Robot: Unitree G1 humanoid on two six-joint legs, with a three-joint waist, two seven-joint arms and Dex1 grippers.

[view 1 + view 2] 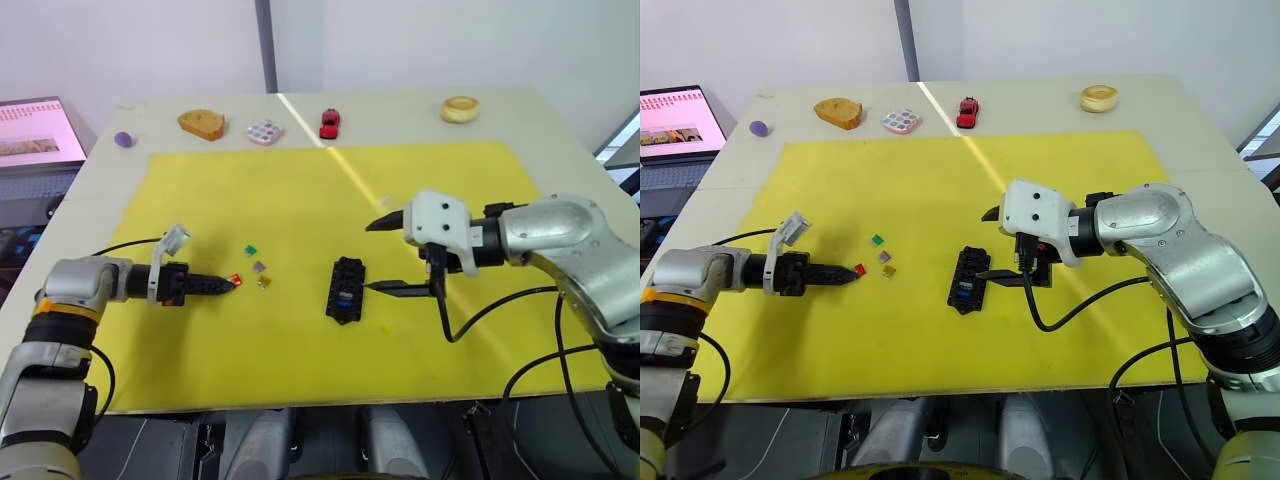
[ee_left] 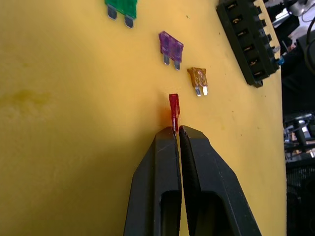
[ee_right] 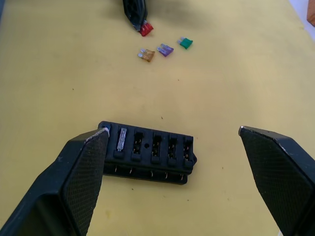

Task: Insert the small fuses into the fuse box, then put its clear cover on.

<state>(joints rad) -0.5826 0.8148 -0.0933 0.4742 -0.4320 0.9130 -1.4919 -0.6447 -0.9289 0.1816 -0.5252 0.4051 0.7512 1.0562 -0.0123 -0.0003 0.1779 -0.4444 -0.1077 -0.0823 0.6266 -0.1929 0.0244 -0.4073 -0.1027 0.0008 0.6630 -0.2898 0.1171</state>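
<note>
My left gripper (image 1: 228,284) is shut on a red fuse (image 2: 173,110), held edge-on at the fingertips, low over the yellow mat (image 1: 300,200). Just past it lie a green fuse (image 1: 251,249), a purple fuse (image 1: 259,266) and an amber fuse (image 1: 264,282). The black fuse box (image 1: 346,289) lies mid-mat with a grey fuse (image 3: 122,139) and a blue fuse (image 1: 345,296) in its slots. My right gripper (image 1: 383,256) hovers open beside the box's right side, holding nothing. The clear cover is too faint to make out against the yellow.
Along the table's far edge sit a purple blob (image 1: 124,139), a bread-like piece (image 1: 201,123), a dotted disc (image 1: 264,131), a red toy car (image 1: 329,122) and a round tan piece (image 1: 460,108). A laptop (image 1: 35,130) stands off the left side.
</note>
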